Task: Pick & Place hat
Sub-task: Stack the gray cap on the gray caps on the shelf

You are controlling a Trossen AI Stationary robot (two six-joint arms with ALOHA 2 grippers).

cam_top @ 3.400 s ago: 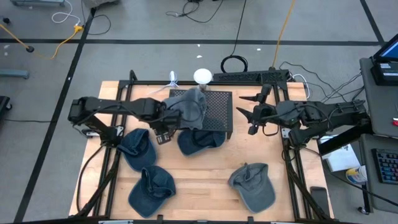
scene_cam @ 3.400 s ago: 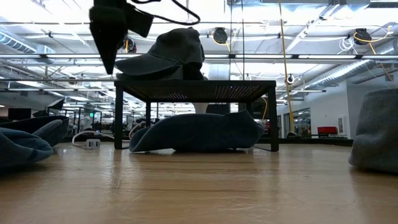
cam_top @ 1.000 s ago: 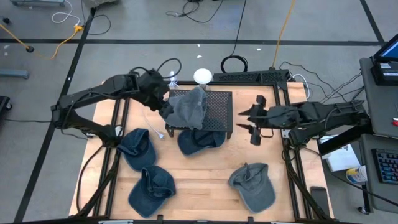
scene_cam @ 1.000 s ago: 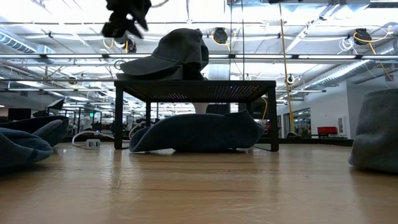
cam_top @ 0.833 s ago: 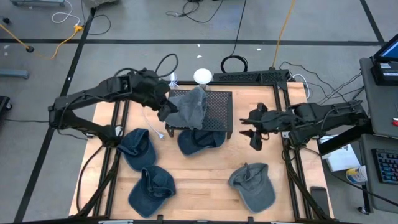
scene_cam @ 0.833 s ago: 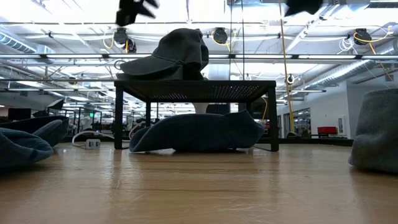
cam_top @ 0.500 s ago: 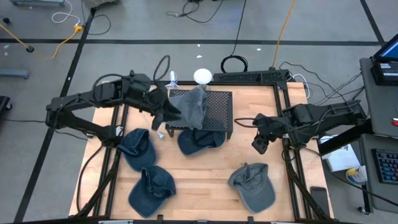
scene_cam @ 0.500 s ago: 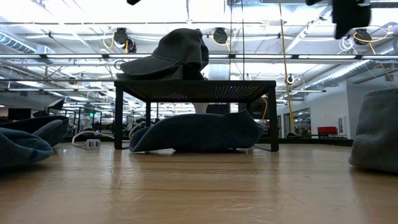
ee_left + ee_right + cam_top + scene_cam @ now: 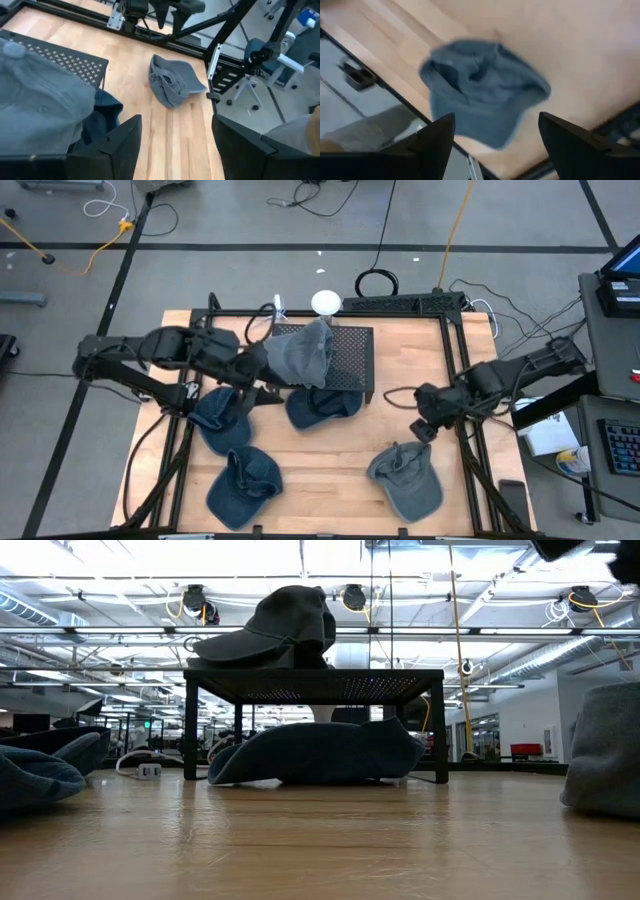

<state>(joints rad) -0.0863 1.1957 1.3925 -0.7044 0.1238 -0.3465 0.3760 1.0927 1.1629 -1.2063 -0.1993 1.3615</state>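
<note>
Hat, grey [image 9: 406, 480]: lies on the wooden table [image 9: 330, 470] at the near right, apart from the other items, directly below the right gripper [image 9: 424, 427]. Orientation: judging from the high view, long axis runs slightly oblique to the table's near edge, brim toward the near right, crumpled opening facing the far left. Right gripper: fingers [image 9: 435, 142] spread wide, empty, hat centred between them in the right wrist view. Left gripper [image 9: 262, 390]: fingers [image 9: 122, 145] apart, nothing held, hovering just beside the black mesh stand [image 9: 345, 360], which bears a grey cap [image 9: 300, 352]. Further stock: one dark blue cap under the stand [image 9: 322, 405], two more on the left of the table [image 9: 222, 418] [image 9: 243, 483]. Step in hand (a judgement): one cap appears already placed on the stand, and the right arm is lining up to pick the grey hat. Next move calls for: a straight descent, jaws straddling a fold of the crown, then closing on cloth (soft fabric may slip or bunch).
</note>
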